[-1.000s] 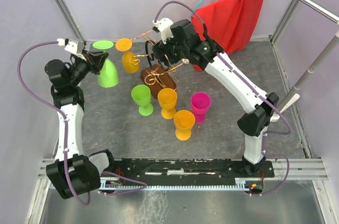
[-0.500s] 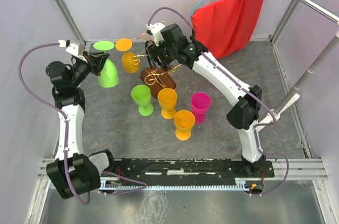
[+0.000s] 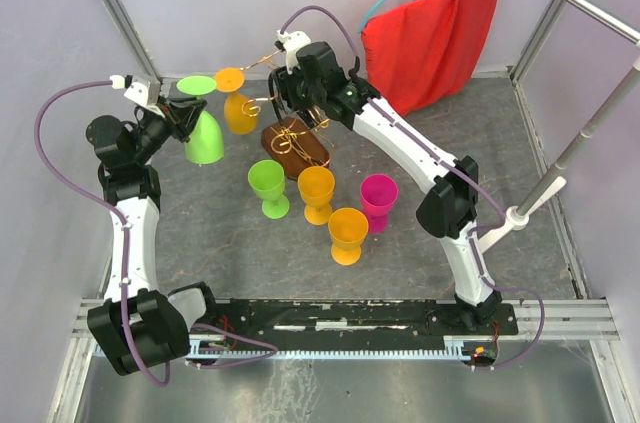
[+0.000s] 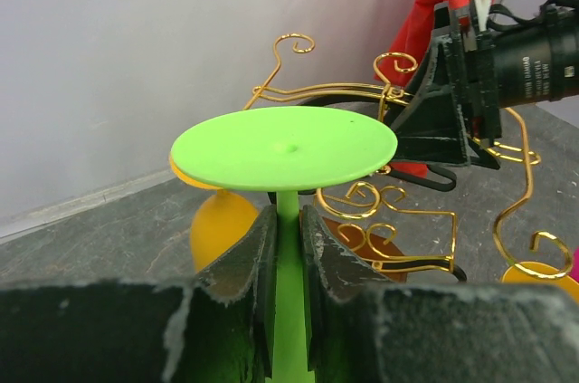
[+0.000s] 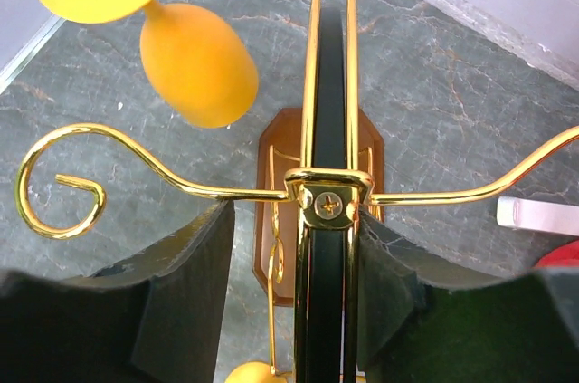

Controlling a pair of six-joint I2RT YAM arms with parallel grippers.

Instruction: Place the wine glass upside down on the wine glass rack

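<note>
The green wine glass (image 3: pixel 203 133) is held upside down by the left gripper (image 3: pixel 184 115), with its round foot on top and its bowl pointing down. In the left wrist view the thin stem of the green wine glass (image 4: pixel 288 220) is clenched between the 2 fingers (image 4: pixel 242 261), just under the foot. The glass is kept in the air, to the left of the wine glass rack (image 3: pixel 293 145) and near it. It is not hung on any arm of the rack.

1 orange glass (image 3: pixel 240 113) is already hung upside down on a curled arm at the left side of the rack, between the green glass and the central post.

The right gripper (image 3: pixel 298 105) is placed at the upper part of the rack. In the right wrist view the dark central post (image 5: pixel 327 129) is seen between the 2 fingers (image 5: pixel 185 288). The jaws are parted: 1 finger seems to be touching the post, and a gap is seen at the other finger.

The dark wooden base (image 5: pixel 271 175) of the rack is rested on the grey table (image 3: pixel 200 243). In front of it, 4 glasses are stood upright: 1 green (image 3: pixel 267 188), 2 orange (image 3: pixel 316 193) and 1 magenta (image 3: pixel 378 201). A red cloth (image 3: pixel 435 33) is hung behind the right arm.
</note>
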